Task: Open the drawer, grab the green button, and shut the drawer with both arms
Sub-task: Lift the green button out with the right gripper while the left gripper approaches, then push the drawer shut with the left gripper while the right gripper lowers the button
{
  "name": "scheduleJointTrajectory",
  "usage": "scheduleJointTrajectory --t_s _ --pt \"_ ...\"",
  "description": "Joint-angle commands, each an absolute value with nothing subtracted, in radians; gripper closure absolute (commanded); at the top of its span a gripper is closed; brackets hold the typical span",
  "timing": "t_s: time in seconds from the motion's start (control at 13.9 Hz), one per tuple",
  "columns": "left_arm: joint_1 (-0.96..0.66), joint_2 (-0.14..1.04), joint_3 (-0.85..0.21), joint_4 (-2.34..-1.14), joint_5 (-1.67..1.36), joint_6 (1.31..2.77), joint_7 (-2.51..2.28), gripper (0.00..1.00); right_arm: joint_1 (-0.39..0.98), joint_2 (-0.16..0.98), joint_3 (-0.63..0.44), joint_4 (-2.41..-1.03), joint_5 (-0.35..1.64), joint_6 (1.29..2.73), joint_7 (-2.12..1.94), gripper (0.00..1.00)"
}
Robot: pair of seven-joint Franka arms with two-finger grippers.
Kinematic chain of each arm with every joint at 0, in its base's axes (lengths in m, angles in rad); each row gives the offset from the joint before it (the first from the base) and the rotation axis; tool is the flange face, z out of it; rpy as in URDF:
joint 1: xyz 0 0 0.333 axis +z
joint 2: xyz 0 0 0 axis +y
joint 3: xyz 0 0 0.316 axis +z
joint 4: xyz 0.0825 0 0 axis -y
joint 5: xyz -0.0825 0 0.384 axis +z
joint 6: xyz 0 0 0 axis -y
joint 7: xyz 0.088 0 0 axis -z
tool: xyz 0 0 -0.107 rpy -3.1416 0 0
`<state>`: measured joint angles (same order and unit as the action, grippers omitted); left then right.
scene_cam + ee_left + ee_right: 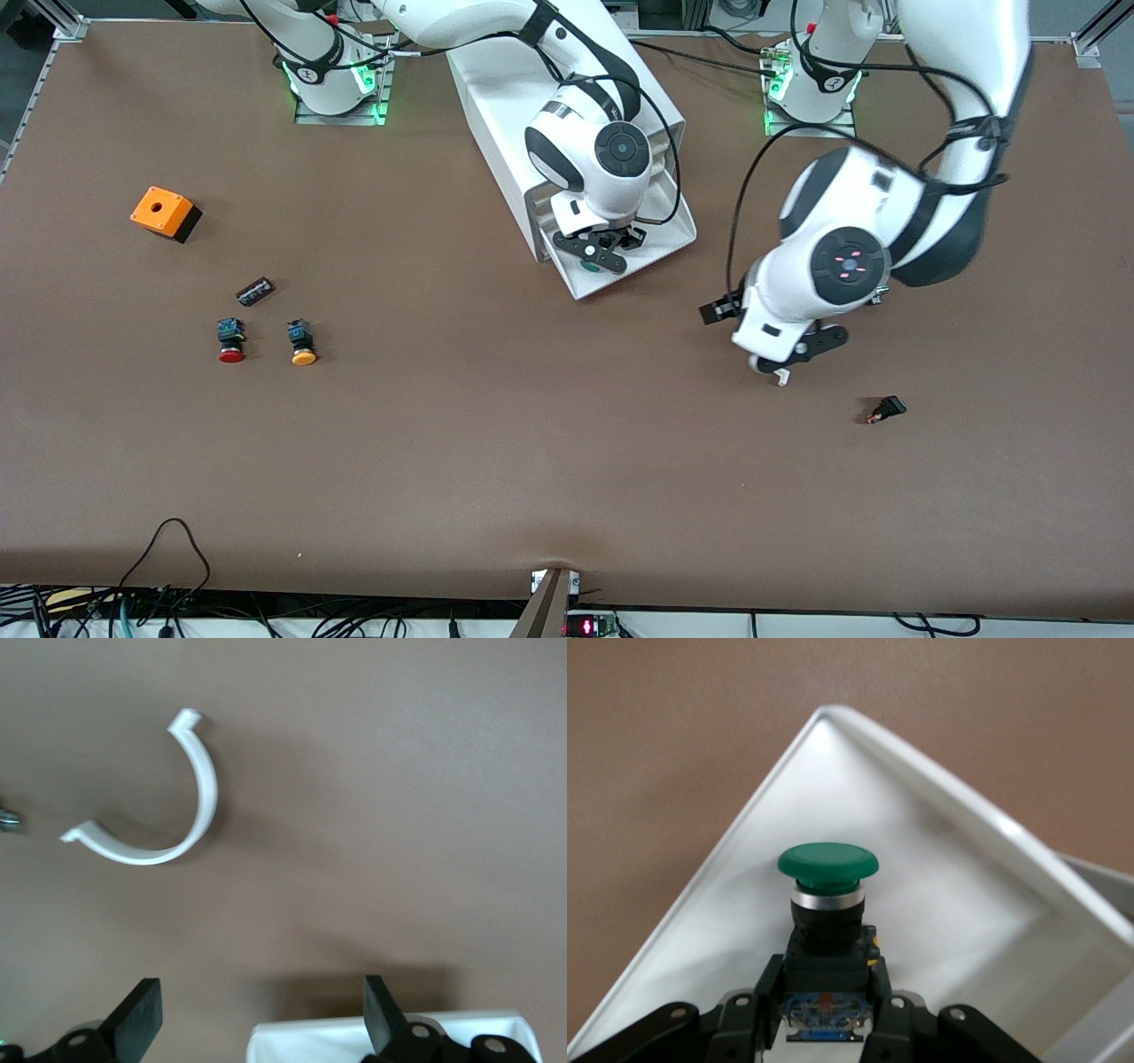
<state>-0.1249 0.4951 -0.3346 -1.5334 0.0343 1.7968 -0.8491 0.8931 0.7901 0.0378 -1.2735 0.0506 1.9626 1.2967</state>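
A curved white clip (pixel 168 806) lies under the open left pincer (pixel 257 1014); the right pincer (pixel 828 1014) grips the green button (pixel 827 890) in the open drawer (pixel 660 244).

button (pixel 828 904): lower body partly covered by fingers in right wrist view, almost wholly covered by right pincer (pixel 601 252) in front view | drawer (pixel 660 244): inside partly covered by right arm | left pincer (pixel 261 1014): only fingertips in left wrist view | small black part (pixel 887 409) near left arm's end: too small to identify

glossy white plastic drawer (pixel 983 904), matt brown table (pixel 532 443).
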Motion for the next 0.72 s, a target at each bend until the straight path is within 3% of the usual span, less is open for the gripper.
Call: scheduleJointTrajectory --t_s 0.0,0.29,0.65 --pt "-0.13 0.483 -0.328 -1.641 0.023 1.929 -0.865 0.0 0.852 0.762 0.032 -1.207 0.044 1.847 1.206 1.0" --pt "-0.13 0.532 -0.33 -1.663 0.02 2.0 -0.867 0.0 0.747 0.715 0.046 -1.129 0.052 1.698 1.059 1.0" --pt "-0.159 0.6 -0.33 -1.667 -0.014 2.091 -0.922 0.0 0.566 0.612 0.038 -1.137 0.078 1.551 0.657 1.0"
